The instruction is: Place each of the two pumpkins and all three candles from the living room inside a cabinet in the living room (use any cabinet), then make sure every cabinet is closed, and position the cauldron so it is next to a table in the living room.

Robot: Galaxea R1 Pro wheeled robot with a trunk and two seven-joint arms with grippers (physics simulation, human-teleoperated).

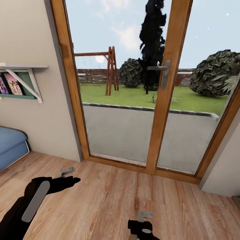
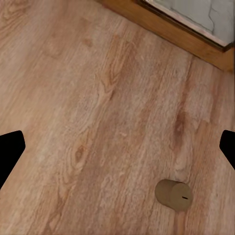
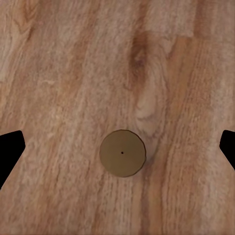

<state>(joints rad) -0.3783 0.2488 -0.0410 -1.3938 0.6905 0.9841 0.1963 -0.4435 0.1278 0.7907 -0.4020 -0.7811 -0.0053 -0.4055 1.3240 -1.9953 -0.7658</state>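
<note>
The floor (image 1: 110,196) is warm brown wood plank with visible grain and a soft satin sheen; the candle (image 3: 122,153) standing on that floor looks matt, smooth and waxy, brownish-grey; above the floor, the door frame (image 1: 166,100) is smooth varnished orange wood around clear glass, with a dull grey metal handle (image 1: 165,74); the cushion (image 1: 11,146) beside it looks like soft blue cloth.

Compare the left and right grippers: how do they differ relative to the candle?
The right gripper hangs straight over the candle, seen end-on, centred between its fingers; the left gripper views a candle slantwise, off to one side. Both are open above the wood floor.
</note>
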